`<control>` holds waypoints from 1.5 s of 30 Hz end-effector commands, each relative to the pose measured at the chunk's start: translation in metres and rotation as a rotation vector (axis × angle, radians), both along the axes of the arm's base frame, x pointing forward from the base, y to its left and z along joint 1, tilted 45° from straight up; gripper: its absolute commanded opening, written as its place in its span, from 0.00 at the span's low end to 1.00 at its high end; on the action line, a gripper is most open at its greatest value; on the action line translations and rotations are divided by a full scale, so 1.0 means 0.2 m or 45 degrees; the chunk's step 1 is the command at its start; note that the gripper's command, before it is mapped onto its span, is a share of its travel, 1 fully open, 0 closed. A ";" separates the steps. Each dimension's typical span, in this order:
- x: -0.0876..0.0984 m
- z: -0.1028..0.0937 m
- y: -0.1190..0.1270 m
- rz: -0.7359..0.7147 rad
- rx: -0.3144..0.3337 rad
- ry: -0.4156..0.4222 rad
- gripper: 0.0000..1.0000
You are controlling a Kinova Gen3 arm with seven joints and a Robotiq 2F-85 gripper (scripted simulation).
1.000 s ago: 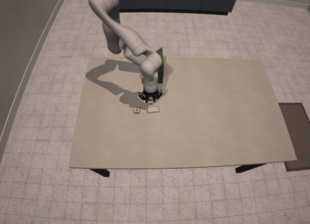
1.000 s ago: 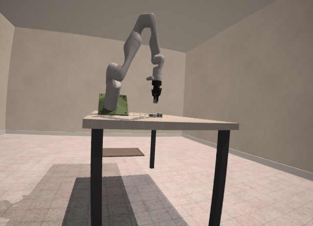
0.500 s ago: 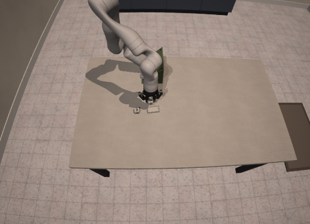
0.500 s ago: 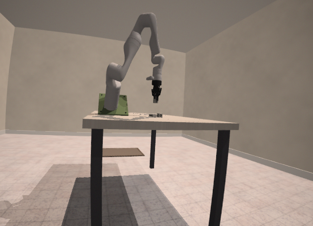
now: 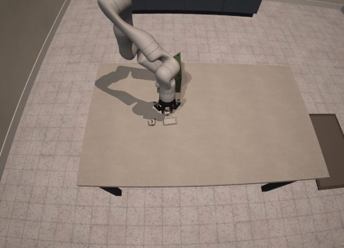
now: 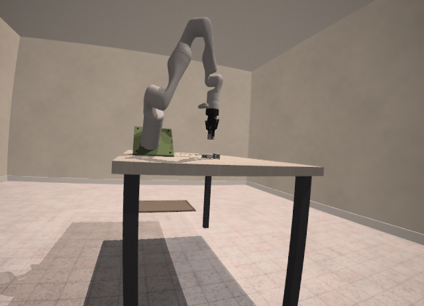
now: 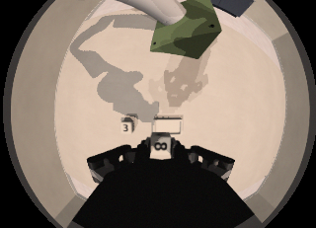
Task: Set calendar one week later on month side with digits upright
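One cube (image 7: 160, 147) sits clamped in the hand (image 7: 160, 149) — fingers partly apart — high above the tray (image 5: 170, 120).

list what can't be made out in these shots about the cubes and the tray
- Month name and date side of the small white tray: too small in the top and exterior views.
- Faces of the white cube held in the black tool: wrist view shows only one, with an 8-like mark; fingers cover the sides.
- White cube on the table: top view shows a 3 on top; other faces hidden.
- Tray floor: too small in the top view.
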State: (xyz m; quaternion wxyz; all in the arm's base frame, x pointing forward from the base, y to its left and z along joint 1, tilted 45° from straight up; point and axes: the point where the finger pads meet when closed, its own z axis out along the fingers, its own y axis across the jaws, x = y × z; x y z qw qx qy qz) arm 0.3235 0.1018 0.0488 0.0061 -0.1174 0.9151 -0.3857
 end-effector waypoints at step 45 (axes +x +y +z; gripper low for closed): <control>-0.03 -0.05 0.03 0.294 -0.071 0.318 0.26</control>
